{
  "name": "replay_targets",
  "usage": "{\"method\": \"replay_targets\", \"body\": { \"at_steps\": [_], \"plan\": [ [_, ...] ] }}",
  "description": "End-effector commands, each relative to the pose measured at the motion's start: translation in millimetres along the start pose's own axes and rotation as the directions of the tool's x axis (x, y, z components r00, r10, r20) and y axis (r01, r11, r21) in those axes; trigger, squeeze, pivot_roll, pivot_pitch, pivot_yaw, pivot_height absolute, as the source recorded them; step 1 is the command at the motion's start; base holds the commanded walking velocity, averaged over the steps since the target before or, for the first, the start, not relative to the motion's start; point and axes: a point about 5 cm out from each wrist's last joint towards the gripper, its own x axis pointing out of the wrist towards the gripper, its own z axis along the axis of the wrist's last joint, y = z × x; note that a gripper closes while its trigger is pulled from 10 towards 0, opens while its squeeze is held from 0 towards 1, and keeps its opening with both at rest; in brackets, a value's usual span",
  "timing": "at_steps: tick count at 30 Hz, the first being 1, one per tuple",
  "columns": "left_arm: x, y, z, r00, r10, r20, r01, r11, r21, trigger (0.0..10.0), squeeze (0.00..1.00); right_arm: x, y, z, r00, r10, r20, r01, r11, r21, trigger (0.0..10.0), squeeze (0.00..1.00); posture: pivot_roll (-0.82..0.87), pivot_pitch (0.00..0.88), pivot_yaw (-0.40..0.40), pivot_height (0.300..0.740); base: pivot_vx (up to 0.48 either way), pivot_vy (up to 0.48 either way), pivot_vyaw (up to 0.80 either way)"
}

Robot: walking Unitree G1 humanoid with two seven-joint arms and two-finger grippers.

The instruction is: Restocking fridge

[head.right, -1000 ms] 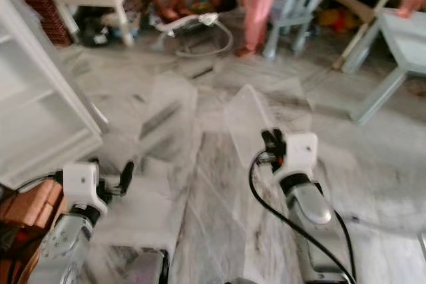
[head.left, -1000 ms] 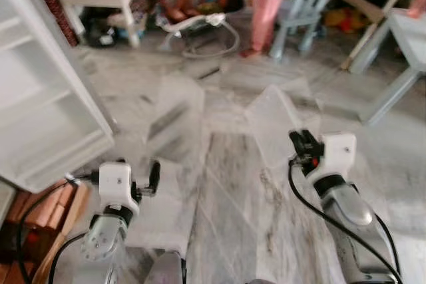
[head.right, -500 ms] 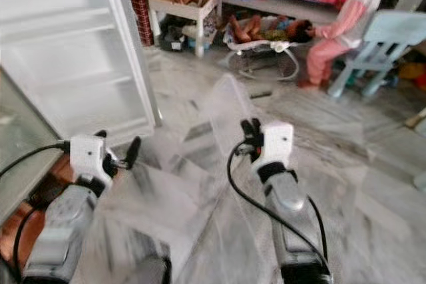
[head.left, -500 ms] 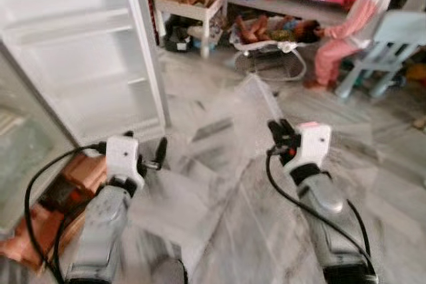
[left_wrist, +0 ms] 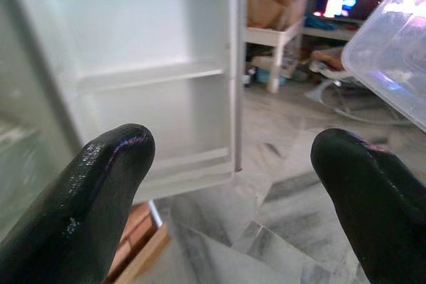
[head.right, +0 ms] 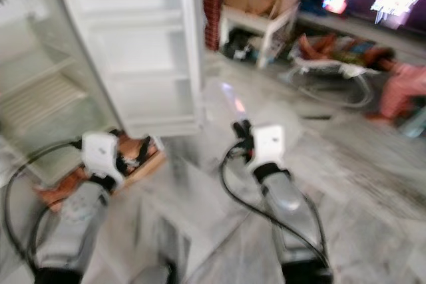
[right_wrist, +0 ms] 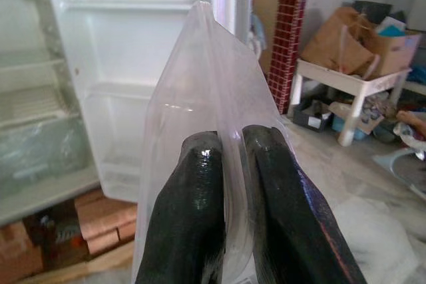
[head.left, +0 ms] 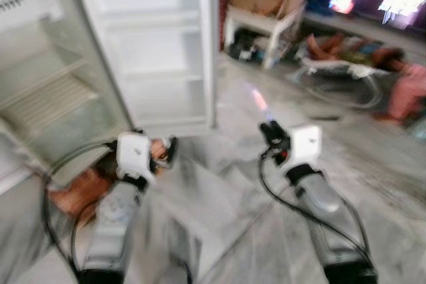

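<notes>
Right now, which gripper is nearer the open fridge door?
Left. The left gripper hangs just below the open fridge door. The right gripper, shut on a clear plastic container, is off to the door's right.

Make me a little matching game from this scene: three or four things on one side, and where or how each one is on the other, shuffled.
Things:
1. right gripper
2. left gripper
3. fridge door
4. white side table

States:
A. swung open, shelves bare
B. fingers spread apart, holding nothing
C. clamped on the rim of a clear plastic container
D. stands beyond the fridge, boxes and bags on top

Pairs: 1-C, 2-B, 3-A, 4-D
</notes>
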Motion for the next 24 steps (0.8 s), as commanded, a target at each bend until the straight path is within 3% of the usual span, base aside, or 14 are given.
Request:
{"method": "replay_targets", "body": {
  "at_steps": [1,4,10,17,24],
  "plan": [
    [-2.4,3.8,-2.7,1.000,0.020,-0.015,-0.020,1.000,-0.005,10.0,0.00,4.2,5.8,3.7,0.999,0.029,0.014,-0.029,1.000,0.006,10.0,0.00,0.12,0.045,-0.045,0.740,0.000,0.000,0.76],
    [-5.6,-5.2,-6.5,1.000,0.002,-0.020,-0.002,1.000,-0.006,10.0,0.00,2.5,6.2,3.0,0.999,0.036,0.012,-0.036,0.999,0.014,10.0,0.00,0.12,0.047,-0.059,0.740,0.000,0.000,0.76],
    [-6.0,-6.1,-12.6,0.997,0.065,-0.046,-0.066,0.998,-0.022,10.0,0.00,1.8,7.2,-1.4,0.999,0.050,-0.011,-0.050,0.998,0.028,10.0,0.00,0.12,0.056,-0.074,0.740,0.000,0.000,0.76],
    [-8.9,-8.8,-12.2,0.997,0.067,-0.037,-0.068,0.997,-0.022,10.0,0.00,3.8,3.8,-0.9,0.997,0.070,-0.018,-0.070,0.997,0.020,10.0,0.00,0.13,0.063,-0.087,0.740,0.000,0.000,0.76],
    [-10.5,-8.1,-10.5,0.997,0.075,-0.032,-0.076,0.996,-0.039,10.0,0.00,7.3,3.4,2.9,0.998,0.063,-0.002,-0.063,0.998,0.026,10.0,0.00,0.12,0.081,-0.066,0.740,0.328,0.000,0.76]
  ]
}}
